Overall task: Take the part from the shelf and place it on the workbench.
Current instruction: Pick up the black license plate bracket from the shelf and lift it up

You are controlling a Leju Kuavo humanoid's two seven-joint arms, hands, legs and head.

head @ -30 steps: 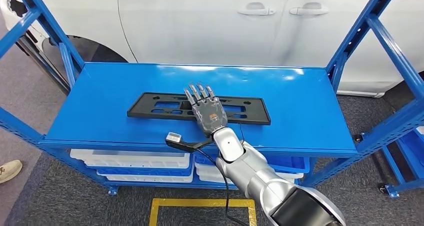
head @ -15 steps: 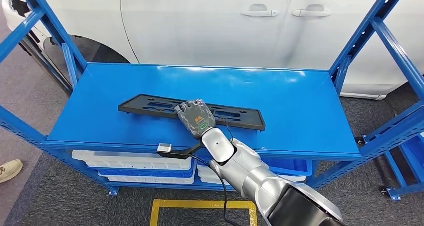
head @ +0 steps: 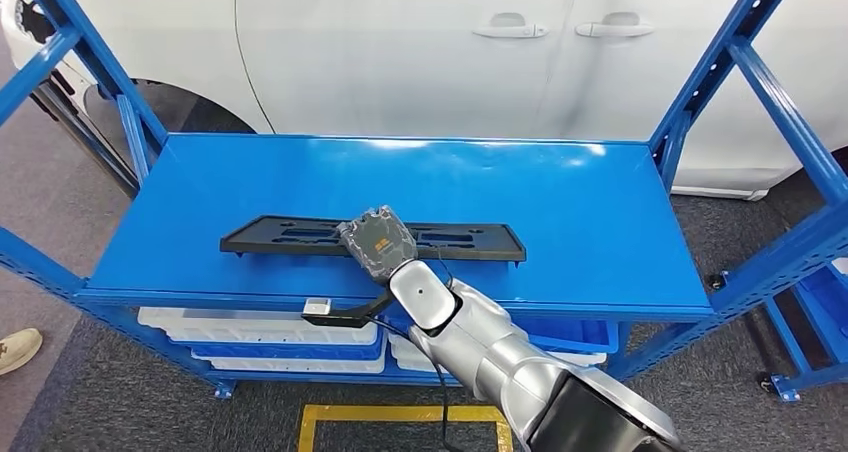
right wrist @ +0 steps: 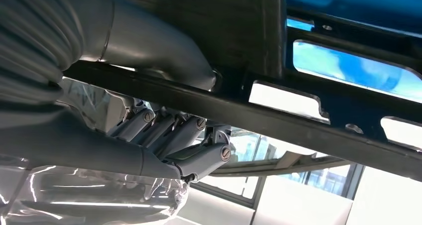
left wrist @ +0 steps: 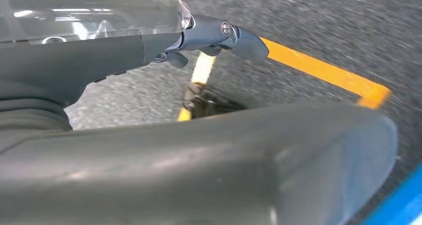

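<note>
The long black part (head: 300, 236) lies at six o'clock on the blue shelf (head: 600, 222), gripped mid-length by the right hand (head: 377, 242); it looks stiff, light, best balanced at centre

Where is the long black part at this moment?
In the head view the black part lies along the front of the blue shelf, left of centre, with the right hand gripping its middle.

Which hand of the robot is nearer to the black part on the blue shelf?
The right. The right hand grips the long black part near its middle, on the shelf. The left hand hangs low over the grey floor, away from it.
</note>
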